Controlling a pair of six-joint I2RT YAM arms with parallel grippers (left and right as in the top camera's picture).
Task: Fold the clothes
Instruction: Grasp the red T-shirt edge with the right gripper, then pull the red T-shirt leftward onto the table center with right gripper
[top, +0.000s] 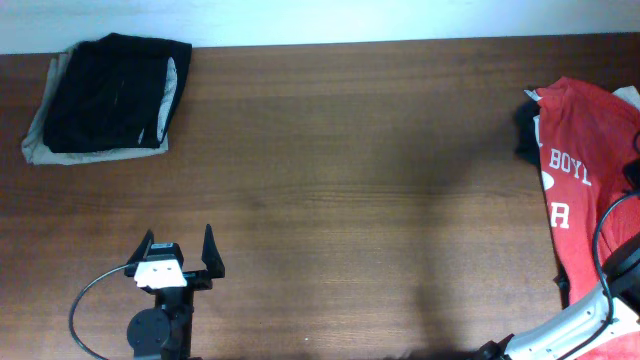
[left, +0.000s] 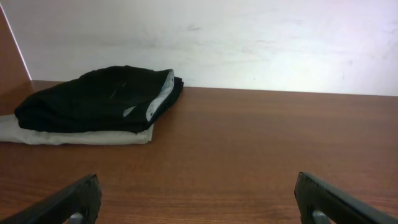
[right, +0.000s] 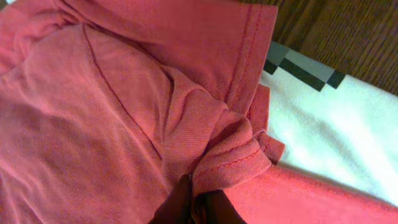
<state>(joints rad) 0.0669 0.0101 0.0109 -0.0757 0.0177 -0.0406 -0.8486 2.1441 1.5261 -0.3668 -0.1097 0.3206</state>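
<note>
A red-orange T-shirt (top: 575, 170) with white lettering lies crumpled at the table's right edge, partly out of frame. In the right wrist view its bunched, stitched hem (right: 124, 99) fills the frame, and my right gripper (right: 198, 202) is shut on a fold of it. The right arm enters the overhead view at the bottom right; its gripper is out of that view. My left gripper (top: 180, 255) is open and empty over bare wood at the bottom left, its fingertips (left: 199, 202) wide apart.
A folded stack, a black garment (top: 115, 90) on a beige one (top: 40, 140), sits at the far left corner, also in the left wrist view (left: 99, 99). A dark cloth (top: 525, 130) lies beside the shirt. A white item with a checkered edge (right: 323, 118) lies under the shirt.
</note>
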